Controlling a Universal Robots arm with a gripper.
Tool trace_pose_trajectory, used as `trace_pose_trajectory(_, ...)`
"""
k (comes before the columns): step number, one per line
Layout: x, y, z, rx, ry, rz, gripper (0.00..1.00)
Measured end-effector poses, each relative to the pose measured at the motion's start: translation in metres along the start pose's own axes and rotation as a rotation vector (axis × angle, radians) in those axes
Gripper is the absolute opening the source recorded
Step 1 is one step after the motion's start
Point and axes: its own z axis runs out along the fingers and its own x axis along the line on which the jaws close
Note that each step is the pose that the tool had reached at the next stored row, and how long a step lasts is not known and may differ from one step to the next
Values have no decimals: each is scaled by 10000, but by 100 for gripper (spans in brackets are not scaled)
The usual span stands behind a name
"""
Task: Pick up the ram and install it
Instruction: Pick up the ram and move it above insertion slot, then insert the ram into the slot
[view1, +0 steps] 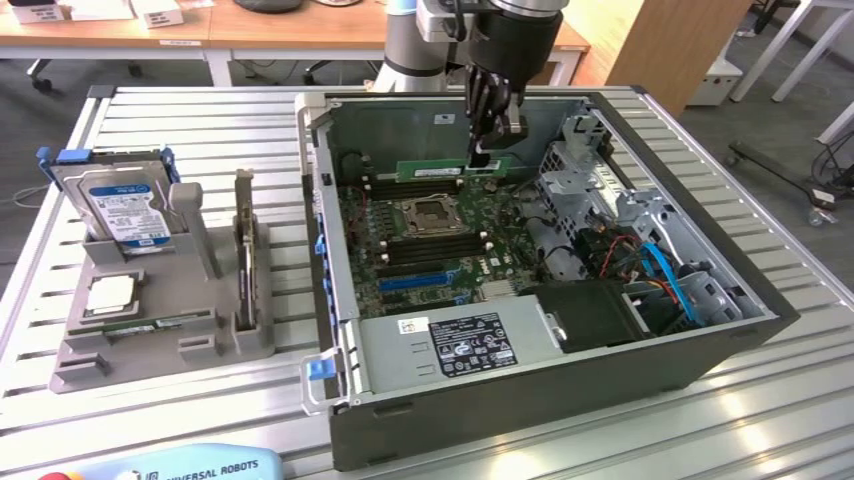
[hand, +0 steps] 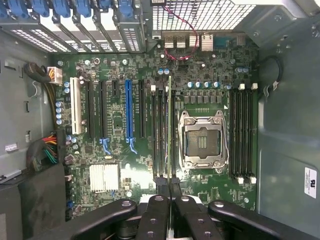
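Observation:
The ram (view1: 447, 170) is a thin green stick held level over the motherboard (view1: 400, 245), inside the open computer case (view1: 667, 350). My gripper (view1: 483, 150) reaches down from above and is shut on the stick's end toward the exterior view's right. In the wrist view the ram (hand: 170, 125) shows edge-on between my black fingers (hand: 159, 210), with the gripper (hand: 169, 186) closed on it. It hangs in line with the dark memory slots (hand: 161, 135) beside the processor socket (hand: 202, 140). I cannot tell whether it touches a slot.
A grey parts holder (view1: 160, 340) on the exterior view's left carries a hard drive (view1: 127, 205), a silver processor chip (view1: 110, 292) and an upright card (view1: 244, 255). The power supply (view1: 454, 345), cables (view1: 667, 275) and drive cage (view1: 587, 175) crowd the case. More memory slots (hand: 242, 135) lie beyond the socket.

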Motion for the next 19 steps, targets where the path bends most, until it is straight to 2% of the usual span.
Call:
trace_pose_trajectory(13, 0, 0, 4, 1, -3, 0, 12)
trace_pose_trajectory(19, 1, -1, 103, 1, -2, 0, 12)
